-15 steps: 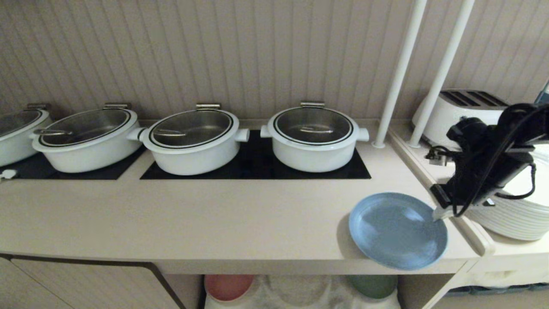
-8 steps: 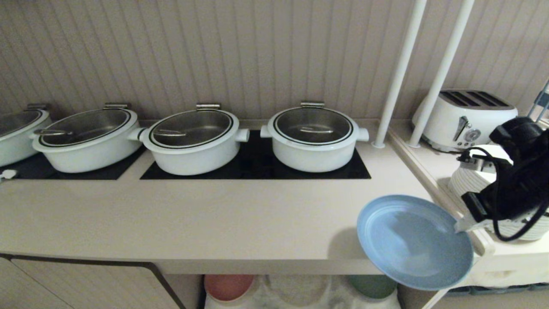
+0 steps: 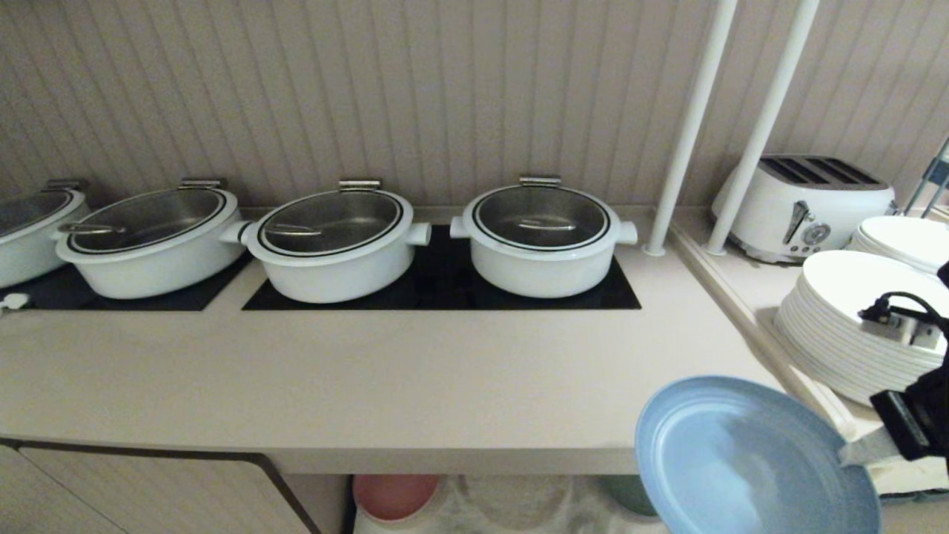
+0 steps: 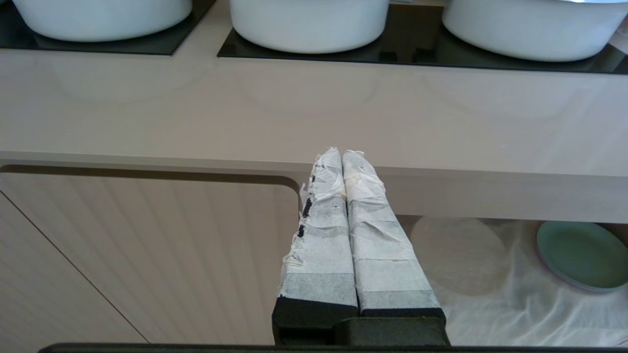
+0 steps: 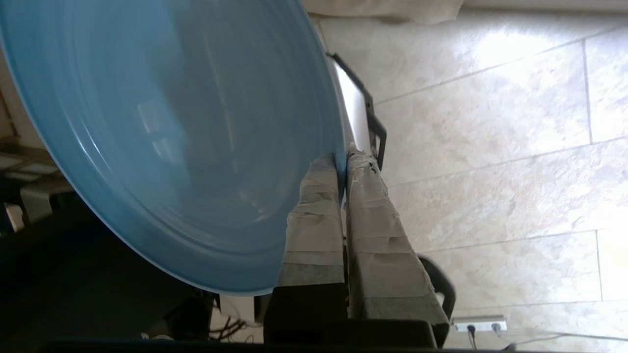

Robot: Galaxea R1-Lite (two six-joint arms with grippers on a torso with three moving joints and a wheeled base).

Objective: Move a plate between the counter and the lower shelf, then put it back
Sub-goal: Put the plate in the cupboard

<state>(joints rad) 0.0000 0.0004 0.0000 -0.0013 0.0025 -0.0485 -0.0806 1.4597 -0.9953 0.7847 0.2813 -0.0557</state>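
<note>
1. The right end effector (image 3: pixel 852 454) pinches the rim of the plate (image 3: pixel 749 460) at its right edge; the two taped fingers (image 5: pixel 314 206) clamp the thin lip between them, since a low flat plate offers no other hold.
2. The plate hangs in the air in front of the right end of the tabletop (image 3: pixel 371 386), off its front edge and tilted toward the camera, carried by that single rim grip.
3. I judge this as the carry from the tabletop down to the lower shelf (image 3: pixel 511 504), where a round beige plate lies between the pink plate (image 3: pixel 394 495) and the green plate (image 4: pixel 581 255).
4. The left end effector (image 4: pixel 343 162) idles below the tabletop edge, fingers pressed together on nothing, clear of the path.
</note>
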